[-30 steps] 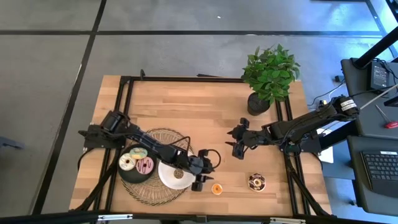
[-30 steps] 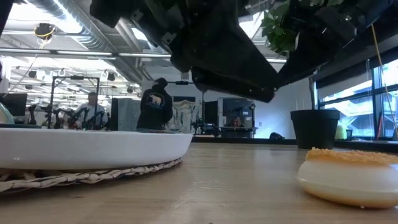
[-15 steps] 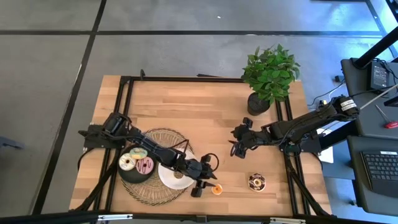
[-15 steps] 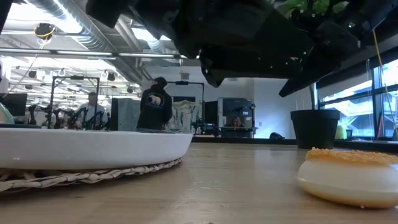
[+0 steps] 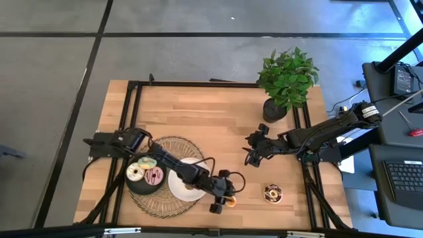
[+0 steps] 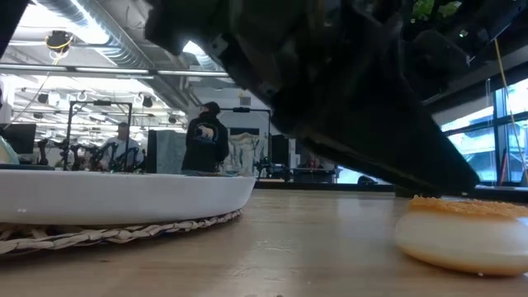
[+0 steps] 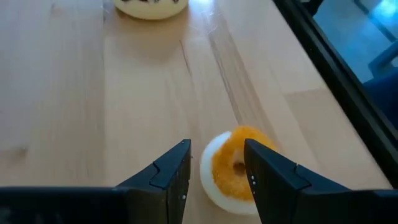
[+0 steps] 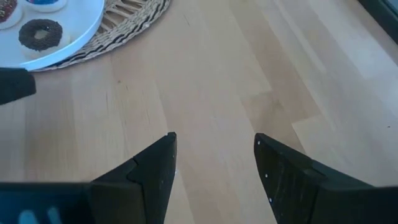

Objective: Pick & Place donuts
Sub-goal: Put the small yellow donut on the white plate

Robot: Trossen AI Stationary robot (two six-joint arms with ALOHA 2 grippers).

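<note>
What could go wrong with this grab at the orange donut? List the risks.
1. The left pincer is open and sits off-centre over the orange donut; one finger may land on the ring and push it aside rather than straddle it.
2. The donut lies near the table's front edge, so a shove could roll it off.
3. The white plate lies right under the left arm and could get nudged.

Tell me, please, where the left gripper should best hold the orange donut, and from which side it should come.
Grip the orange donut across its outer rim, coming from above. It lies flat on the table, apart from other things, so both sides look free. The left gripper already hangs over it, jaws open, one finger above the ring, so it likely needs centring first.
</note>
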